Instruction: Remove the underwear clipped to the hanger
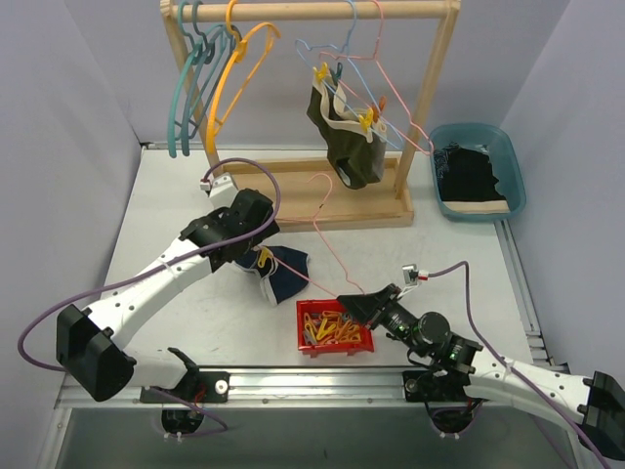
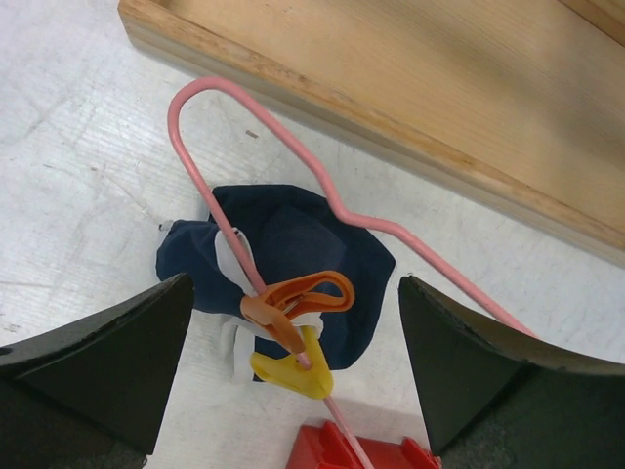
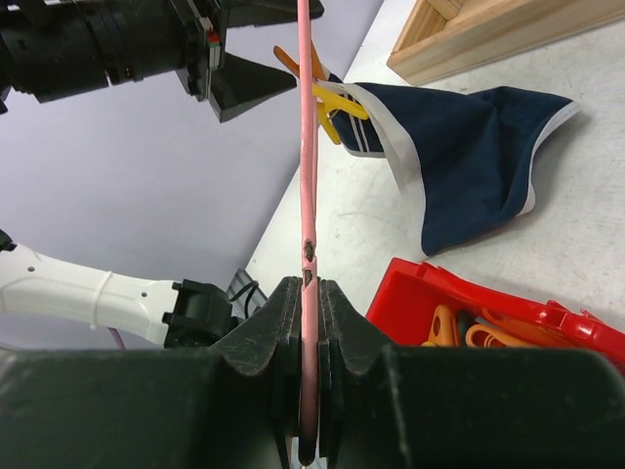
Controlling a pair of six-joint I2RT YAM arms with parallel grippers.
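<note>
Only the right wrist view shows the right tool (image 3: 308, 298) clamping the pink hanger (image 3: 305, 147); the left wrist view shows the left tool (image 2: 293, 303) wide above the clipped navy briefs (image 2: 308, 230).

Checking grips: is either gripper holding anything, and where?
Right gripper pinches the pink hanger on a straight run of its wire, away from the hook. Left gripper is open, holding nothing.

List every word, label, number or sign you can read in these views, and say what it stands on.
None can be read in any view.
No print shows on the navy underwear, pink hanger, red tray, wooden rack or teal bin.
Small white plug on the right arm's cable: any marking is too small to read.
</note>
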